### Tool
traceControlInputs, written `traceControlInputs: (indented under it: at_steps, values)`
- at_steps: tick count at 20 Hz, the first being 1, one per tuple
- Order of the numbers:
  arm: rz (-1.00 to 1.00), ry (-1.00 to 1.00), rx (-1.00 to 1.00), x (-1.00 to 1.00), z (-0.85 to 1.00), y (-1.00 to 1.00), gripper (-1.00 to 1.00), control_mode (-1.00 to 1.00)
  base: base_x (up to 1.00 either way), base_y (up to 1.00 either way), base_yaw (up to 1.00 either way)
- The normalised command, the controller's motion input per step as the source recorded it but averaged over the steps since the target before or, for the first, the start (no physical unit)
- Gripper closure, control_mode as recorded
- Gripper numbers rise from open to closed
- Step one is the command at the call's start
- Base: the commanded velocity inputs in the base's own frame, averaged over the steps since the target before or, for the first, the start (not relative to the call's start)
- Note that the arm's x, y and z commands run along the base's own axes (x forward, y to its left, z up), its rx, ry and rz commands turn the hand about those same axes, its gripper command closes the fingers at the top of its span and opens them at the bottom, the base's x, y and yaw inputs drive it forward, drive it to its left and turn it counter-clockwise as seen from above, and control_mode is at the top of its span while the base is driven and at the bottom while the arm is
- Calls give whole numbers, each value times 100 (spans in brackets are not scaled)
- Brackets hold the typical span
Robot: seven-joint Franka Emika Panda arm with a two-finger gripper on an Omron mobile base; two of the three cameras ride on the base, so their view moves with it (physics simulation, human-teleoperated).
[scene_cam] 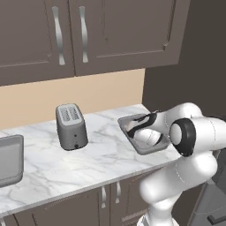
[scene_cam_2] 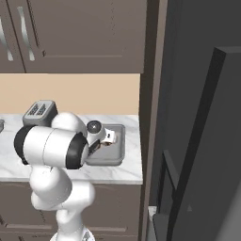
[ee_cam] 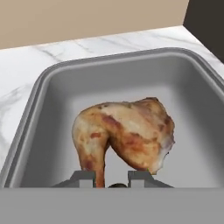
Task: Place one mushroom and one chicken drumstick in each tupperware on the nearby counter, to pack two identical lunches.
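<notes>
On the white marble bench point(scene_cam: 88, 163), the silver-grey toaster point(scene_cam: 70, 126) stands between two shallow grey rectangular tupperware trays point(scene_cam: 134, 121); a reddish-brown chicken drumstick point(ee_cam: 127, 133) sits inside the right one.

You see an upright silver-grey two-slot toaster point(scene_cam: 71, 126) with a small knob low on its front, standing just before the plain beige back wall point(scene_cam: 53, 97). Above it hang dark brown upper cabinet doors point(scene_cam: 123, 31) with long silver handles point(scene_cam: 58, 35). To your right rises a tall dark grey panel point(scene_cam_2: 197, 117).
</notes>
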Motion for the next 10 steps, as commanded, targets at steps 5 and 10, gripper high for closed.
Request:
traceControlInputs:
  at_steps: [5, 10]
  values:
    - [0, 0, 0, 25, -28, -1, 100, -100, 0, 0, 0]
    - [0, 0, 0, 24, -38, -12, 100, -100, 0, 0, 0]
